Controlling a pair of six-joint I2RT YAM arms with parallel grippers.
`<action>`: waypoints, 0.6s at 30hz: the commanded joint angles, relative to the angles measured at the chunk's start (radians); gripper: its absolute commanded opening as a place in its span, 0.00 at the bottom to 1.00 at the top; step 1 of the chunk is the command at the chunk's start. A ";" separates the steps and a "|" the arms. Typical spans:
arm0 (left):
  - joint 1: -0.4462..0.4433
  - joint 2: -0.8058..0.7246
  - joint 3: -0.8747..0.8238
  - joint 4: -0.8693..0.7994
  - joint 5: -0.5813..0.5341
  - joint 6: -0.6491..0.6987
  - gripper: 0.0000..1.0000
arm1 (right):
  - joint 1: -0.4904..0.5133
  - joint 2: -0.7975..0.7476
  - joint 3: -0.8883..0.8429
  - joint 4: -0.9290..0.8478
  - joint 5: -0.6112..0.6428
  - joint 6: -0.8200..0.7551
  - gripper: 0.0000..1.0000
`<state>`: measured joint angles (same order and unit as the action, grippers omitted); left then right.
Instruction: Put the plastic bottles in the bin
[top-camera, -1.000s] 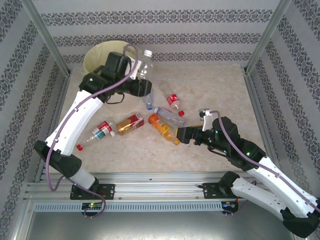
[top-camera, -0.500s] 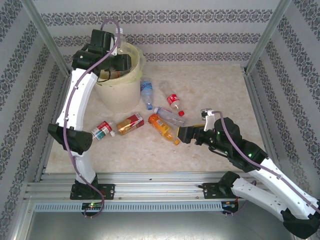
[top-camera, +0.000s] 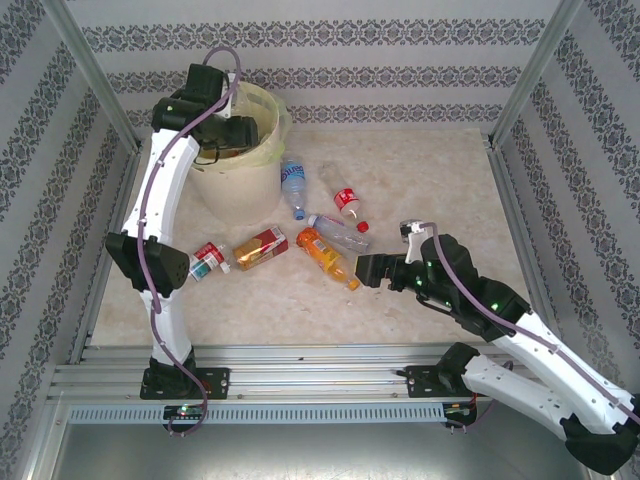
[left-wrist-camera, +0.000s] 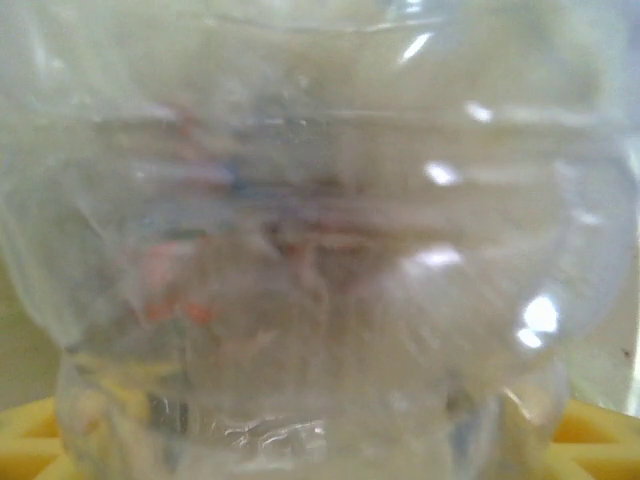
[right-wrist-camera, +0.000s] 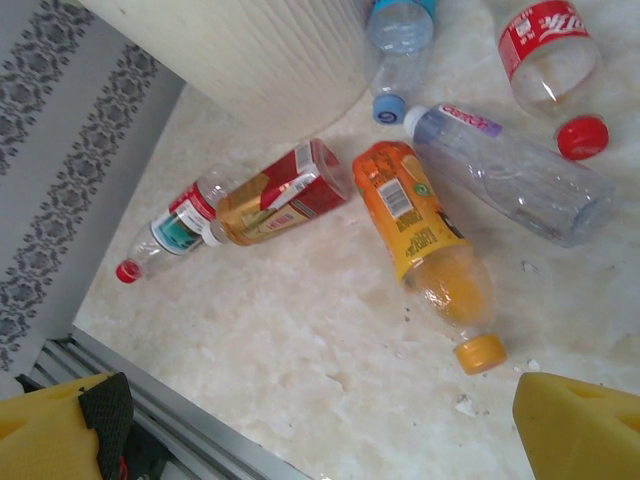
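Our left gripper (top-camera: 228, 132) hangs over the round cream bin (top-camera: 235, 195). A clear ribbed bottle (left-wrist-camera: 320, 250) bulges between its yellow fingers (left-wrist-camera: 595, 440), and we cannot tell whether they pinch it or have let go. Our right gripper (top-camera: 366, 272) stands wide and empty, high over the marbled table (top-camera: 440, 180), beside a smooth orange bottle (right-wrist-camera: 425, 240). A red-labelled bottle (right-wrist-camera: 290, 190) lies on its side near the bin's finely ribbed wall.
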<state>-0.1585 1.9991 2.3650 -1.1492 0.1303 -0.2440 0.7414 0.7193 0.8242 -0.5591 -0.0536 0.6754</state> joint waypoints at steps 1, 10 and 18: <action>0.019 -0.009 0.036 -0.026 0.016 -0.012 0.77 | -0.008 0.006 0.021 -0.028 0.020 -0.011 0.98; 0.019 -0.053 0.048 0.007 0.052 -0.002 1.00 | -0.008 0.029 0.042 -0.081 0.033 -0.076 0.98; 0.005 -0.154 0.030 0.053 0.098 0.043 1.00 | -0.017 0.148 0.137 -0.170 0.053 -0.252 0.94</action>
<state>-0.1493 1.9274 2.3829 -1.1366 0.1997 -0.2363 0.7341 0.8307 0.9096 -0.6823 -0.0303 0.5194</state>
